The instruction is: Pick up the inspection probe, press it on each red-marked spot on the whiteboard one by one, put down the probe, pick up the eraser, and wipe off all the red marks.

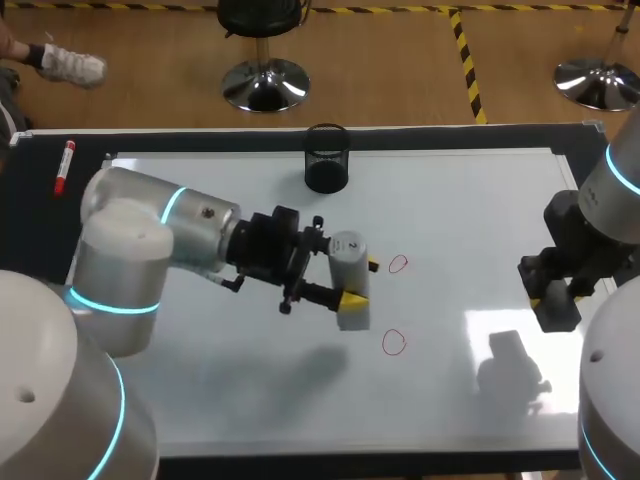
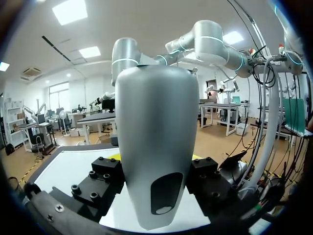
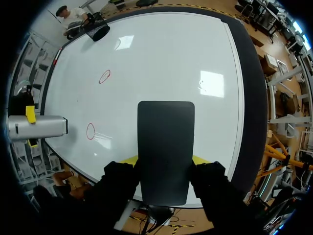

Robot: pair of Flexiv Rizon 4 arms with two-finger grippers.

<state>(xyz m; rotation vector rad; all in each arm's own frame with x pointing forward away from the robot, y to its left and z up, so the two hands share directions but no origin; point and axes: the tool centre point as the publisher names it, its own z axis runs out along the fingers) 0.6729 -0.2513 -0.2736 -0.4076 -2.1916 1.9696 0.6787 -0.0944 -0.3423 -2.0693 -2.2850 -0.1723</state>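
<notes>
One whiteboard (image 1: 200, 400) covers most of our desk (image 1: 35, 225). Over its middle, our left fingers (image 1: 352, 298) clamp the pale probe (image 1: 349, 268) from two sides. Our right fingers (image 3: 122, 178) (near the board's right edge) pinch the dark eraser (image 3: 165, 152) likewise. A mesh cup (image 1: 326, 158) stands at the far edge; two red marks (image 1: 394, 342) lie just right of the probe.

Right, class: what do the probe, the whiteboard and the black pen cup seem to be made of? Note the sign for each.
The probe looks like moulded plastic: pale grey, smooth satin shell with soft highlights. The whiteboard has a glossy white coating that mirrors ceiling lights; its core is unclear. The pen cup is probably black metal mesh, its wall see-through.
</notes>
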